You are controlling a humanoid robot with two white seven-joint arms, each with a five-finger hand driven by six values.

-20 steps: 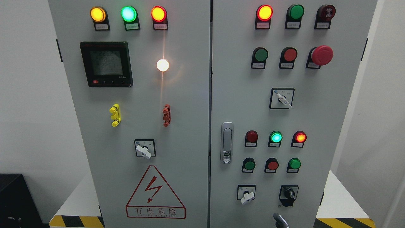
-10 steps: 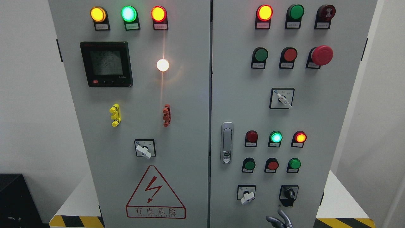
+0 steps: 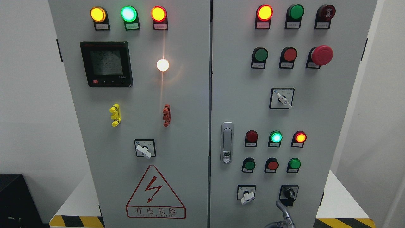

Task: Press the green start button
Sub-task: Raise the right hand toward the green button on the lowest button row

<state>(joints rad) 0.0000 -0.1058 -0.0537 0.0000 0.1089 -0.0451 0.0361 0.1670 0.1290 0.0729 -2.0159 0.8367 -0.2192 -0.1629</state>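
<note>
A grey control cabinet [image 3: 196, 95] fills the view. Its right door carries green push buttons: one in the upper row [image 3: 261, 54] next to a red button [image 3: 289, 54], and two in the lower row [image 3: 249, 165] [image 3: 294, 163] either side of a red one [image 3: 272, 165]. Only the grey metal tip of my right hand [image 3: 282, 213] shows, at the bottom edge below the black rotary switch [image 3: 288, 193]. It touches no button. The left hand is out of view.
A red mushroom stop button [image 3: 322, 54] sticks out at the upper right. White selector switches [image 3: 284, 99] [image 3: 247, 197] and a door handle [image 3: 226, 142] protrude from the right door. Lit lamps [image 3: 276, 137] [image 3: 300, 137] glow above the lower buttons.
My right hand has risen from the bottom edge, moving up toward the black rotary switch. The panel lamps and switches are unchanged.
</note>
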